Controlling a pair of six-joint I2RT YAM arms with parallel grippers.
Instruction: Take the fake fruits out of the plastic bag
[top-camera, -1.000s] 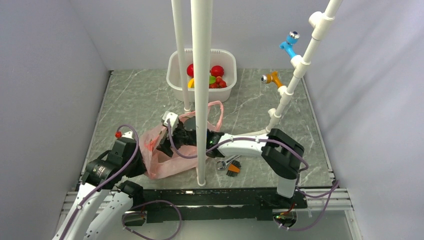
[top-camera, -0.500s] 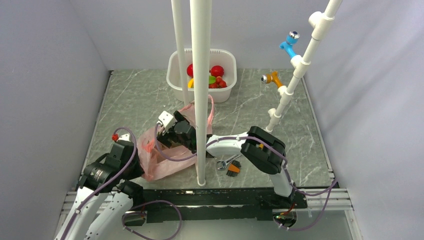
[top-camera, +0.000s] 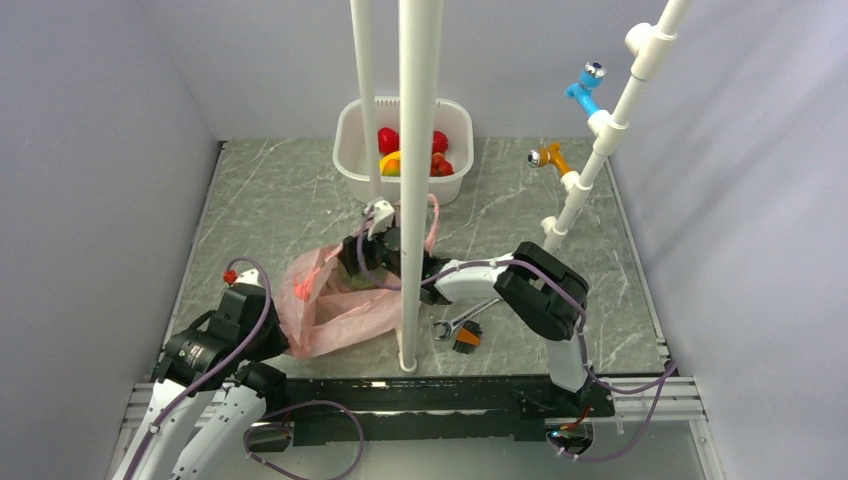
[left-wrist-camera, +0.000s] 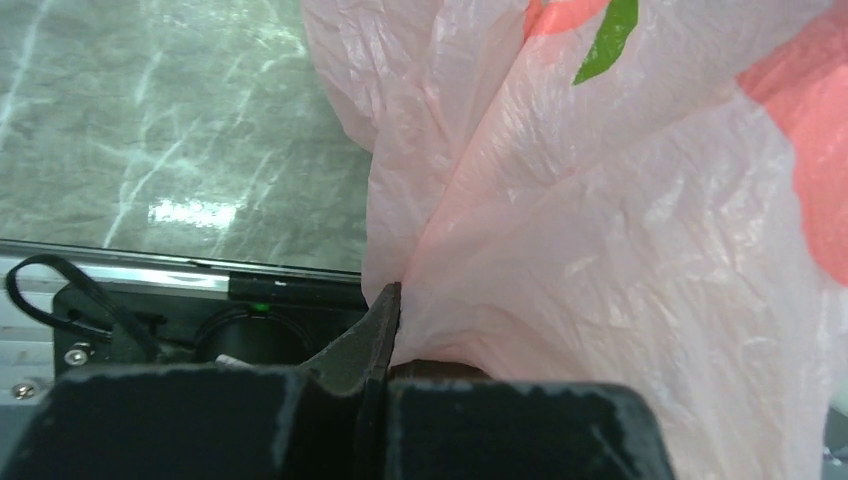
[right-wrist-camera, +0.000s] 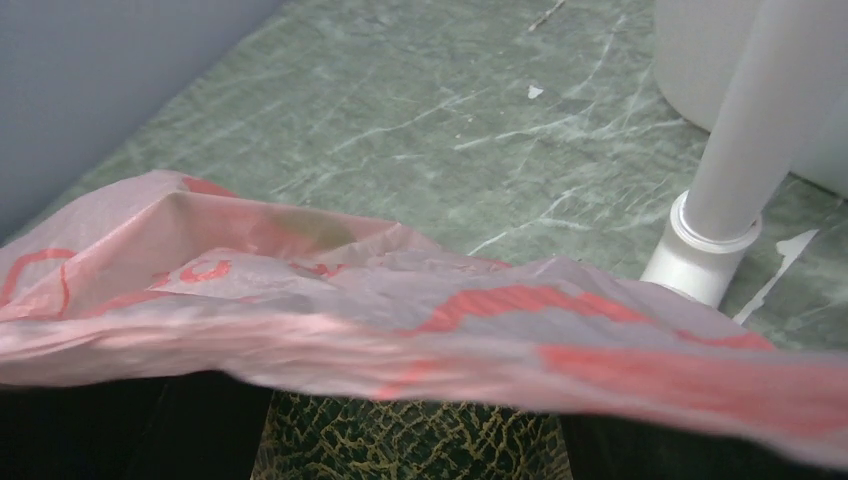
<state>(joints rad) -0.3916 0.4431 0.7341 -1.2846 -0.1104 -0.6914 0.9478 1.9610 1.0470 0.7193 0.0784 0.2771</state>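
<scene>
Progress looks well past halfway: the tub (top-camera: 352, 172) at the far side of the bench (top-camera: 270, 200) already holds fruits, while the bag (top-camera: 335, 312) lies slumped near the front, just left of the thick pole (top-camera: 418, 200). In the tub I count two large red fruits (top-camera: 388, 140), a cluster of small red ones, one banana (top-camera: 390, 162) and an orange-green fruit; the pole hides its middle, so there may be more. One fruit shows in the bag: a dull-green netted ball (right-wrist-camera: 400, 445), seen in the right wrist view under the bag's film. The right hand (top-camera: 372, 250) is at the bag's mouth, its fingers wide apart on either side of that ball, which fills the gap between them. I judge it gripped, though the film covers the fingertips. The left hand (left-wrist-camera: 385, 305) is pressed together on a fold of the bag's near edge. Left to do, as I judge: bring the ball out, then check the bag for more, since the rest of its inside is hidden. Otherwise there is one bag, one tub, and two tools (top-camera: 465, 338) beside the pole.
</scene>
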